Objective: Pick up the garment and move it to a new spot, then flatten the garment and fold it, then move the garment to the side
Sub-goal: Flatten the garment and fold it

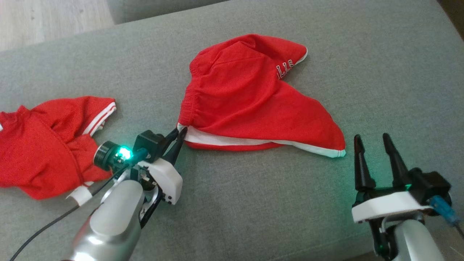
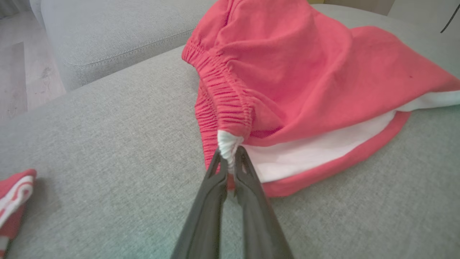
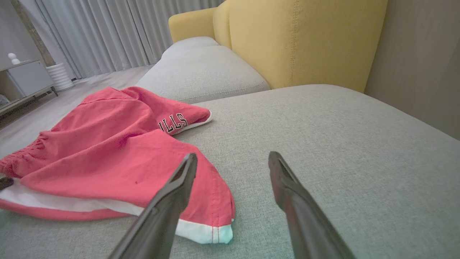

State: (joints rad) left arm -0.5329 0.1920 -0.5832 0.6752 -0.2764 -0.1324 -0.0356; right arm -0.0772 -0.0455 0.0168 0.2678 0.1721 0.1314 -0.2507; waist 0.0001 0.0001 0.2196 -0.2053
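— Red garment (image 1: 246, 98), a pair of shorts with white trim, is noted lying crumpled near the middle of the grey sofa cushion (image 1: 253, 203). Is a grip recorded?
— Yes. The left claw (image 1: 180, 136) is seen clamped together on the white corner at the elastic waistband. The cloth is pinched between the fingertips, and the rest is not yet raised off the cushion.
— And the right claw (image 1: 373, 139)?
— Its fingers are held apart with nothing between them, near the hem corner.
— Progress?
— Judged early: only the first grasp is made. The lift, the move to a new spot, the flattening, the folding and the setting aside are all left. A second red garment (image 1: 40, 152) lies well apart at the robot's left, untouched.
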